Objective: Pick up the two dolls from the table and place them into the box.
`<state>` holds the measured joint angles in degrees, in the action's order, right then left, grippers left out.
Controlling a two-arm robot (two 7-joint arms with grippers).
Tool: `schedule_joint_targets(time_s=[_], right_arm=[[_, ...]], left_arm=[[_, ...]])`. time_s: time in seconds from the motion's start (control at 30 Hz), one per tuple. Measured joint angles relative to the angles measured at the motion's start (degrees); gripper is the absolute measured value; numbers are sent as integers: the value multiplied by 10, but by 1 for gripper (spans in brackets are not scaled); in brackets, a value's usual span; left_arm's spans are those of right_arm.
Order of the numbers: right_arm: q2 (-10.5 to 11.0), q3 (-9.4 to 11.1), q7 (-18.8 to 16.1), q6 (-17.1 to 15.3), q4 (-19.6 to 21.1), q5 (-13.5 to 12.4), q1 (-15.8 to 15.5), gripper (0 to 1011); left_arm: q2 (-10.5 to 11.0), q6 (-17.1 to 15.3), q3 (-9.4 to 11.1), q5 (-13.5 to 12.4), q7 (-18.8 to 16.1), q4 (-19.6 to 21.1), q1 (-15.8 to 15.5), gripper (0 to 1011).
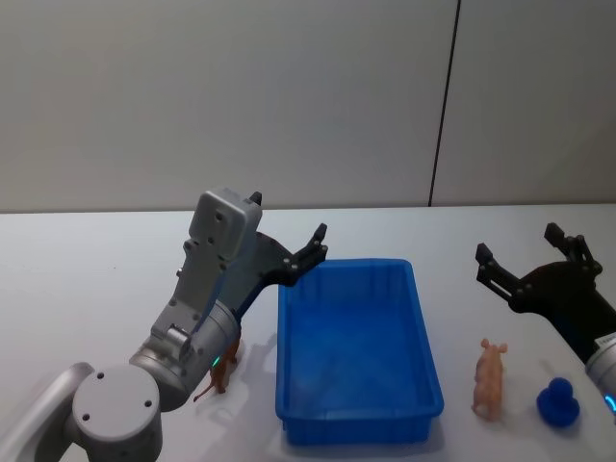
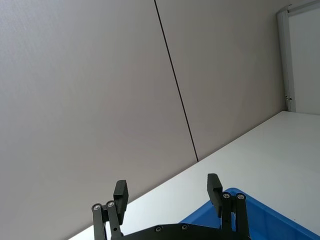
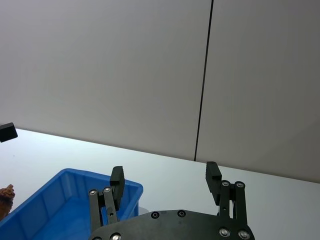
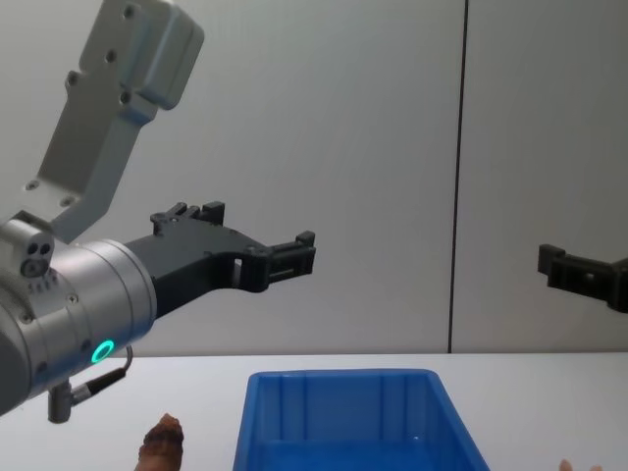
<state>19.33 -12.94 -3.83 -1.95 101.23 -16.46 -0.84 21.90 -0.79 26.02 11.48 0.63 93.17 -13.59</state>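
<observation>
While the brown doll [image 1: 219, 377] and pink doll [image 1: 489, 377] sit outside the empty box [image 1: 356, 428], left gripper [image 2: 167, 186] and right gripper [image 3: 165, 172] hang wide open, holding nothing.

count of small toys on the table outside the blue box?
3. Reddish-brown doll just left of the box, partly behind the left arm; pink doll right of the box; blue toy right of the pink one.

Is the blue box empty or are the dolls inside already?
Empty. The blue box has a bare floor; the pink doll stands on the table right of it, the brown doll left.
</observation>
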Motion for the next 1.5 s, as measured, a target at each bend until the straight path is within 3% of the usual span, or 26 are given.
schedule_joint_targets(time_s=[0.9, 1.5], right_arm=[[5, 4, -7, -1, -3, -4, -1, 1001], [71, 47, -71, -48, -34, -45, -24, 1001]], left_arm=[[0, 0, 0, 0, 0, 0, 0, 1001], [0, 0, 0, 0, 0, 0, 0, 1001]])
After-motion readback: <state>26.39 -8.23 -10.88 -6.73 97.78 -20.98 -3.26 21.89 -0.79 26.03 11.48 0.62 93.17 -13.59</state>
